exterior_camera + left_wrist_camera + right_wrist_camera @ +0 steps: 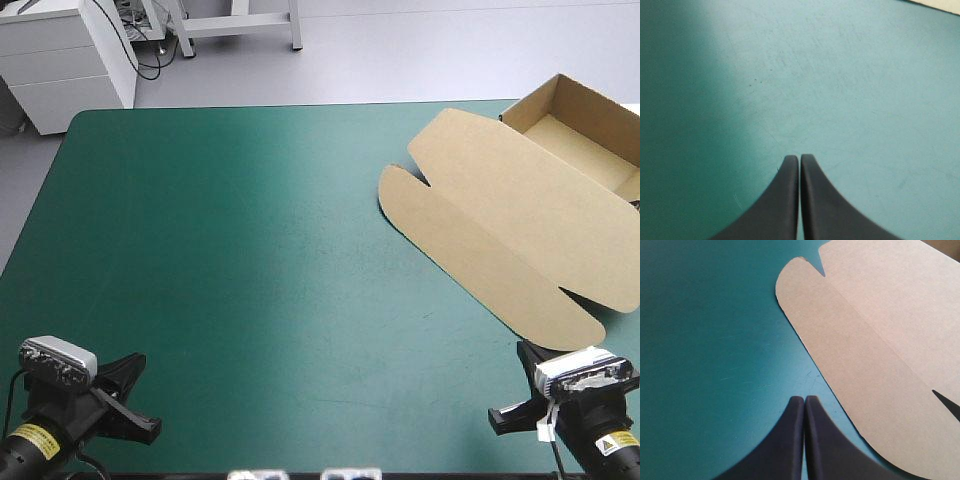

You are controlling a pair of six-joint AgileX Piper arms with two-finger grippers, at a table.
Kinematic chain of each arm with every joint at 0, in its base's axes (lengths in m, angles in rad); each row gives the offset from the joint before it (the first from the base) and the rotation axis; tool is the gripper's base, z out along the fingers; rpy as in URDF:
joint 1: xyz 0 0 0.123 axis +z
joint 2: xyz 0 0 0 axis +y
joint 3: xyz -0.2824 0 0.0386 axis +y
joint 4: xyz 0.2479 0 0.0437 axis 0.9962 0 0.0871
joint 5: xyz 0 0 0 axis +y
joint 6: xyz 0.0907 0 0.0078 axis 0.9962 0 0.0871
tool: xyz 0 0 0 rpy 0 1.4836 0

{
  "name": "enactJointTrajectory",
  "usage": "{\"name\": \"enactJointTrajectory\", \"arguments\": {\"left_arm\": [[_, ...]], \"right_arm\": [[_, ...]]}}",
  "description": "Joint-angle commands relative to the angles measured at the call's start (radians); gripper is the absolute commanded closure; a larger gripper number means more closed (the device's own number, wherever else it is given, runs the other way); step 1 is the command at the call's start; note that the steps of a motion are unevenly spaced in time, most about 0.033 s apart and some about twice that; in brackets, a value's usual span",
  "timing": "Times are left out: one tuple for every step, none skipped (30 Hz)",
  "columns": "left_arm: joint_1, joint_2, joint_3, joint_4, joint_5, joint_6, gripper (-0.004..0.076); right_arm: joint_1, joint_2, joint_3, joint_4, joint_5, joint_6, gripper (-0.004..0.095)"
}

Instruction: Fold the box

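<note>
The brown box point(500, 220) lies at the table's far right as an open tray point(585, 130) with its lid spread flat toward the middle, rounded flaps at both lid ends. My left gripper point(800, 157) is shut over bare teal-green cover at the near left corner point(125, 395), far from the box. My right gripper point(804, 399) is shut too, near the front right point(525, 385). Its tips sit just short of the lid's point(880, 340) near rounded flap, a little to its left, and are not touching it.
The tray end of the box reaches the table's far right corner and right edge point(632, 100). A white drawer cabinet point(60, 60) stands on the floor beyond the far left corner. The teal-green cover point(250, 250) runs from the lid to the left edge.
</note>
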Motion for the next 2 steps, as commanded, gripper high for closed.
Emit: {"name": "enactJointTrajectory", "arguments": {"left_arm": [[-0.003,-0.023,-0.022,-0.004,-0.087,0.031,0.0731],[-0.003,-0.038,-0.02,-0.004,-0.09,0.037,0.0731]], "right_arm": [[0.003,-0.011,0.013,0.009,-0.095,0.01,0.0926],[0.003,-0.012,0.024,-0.003,-0.095,0.016,0.0926]]}}
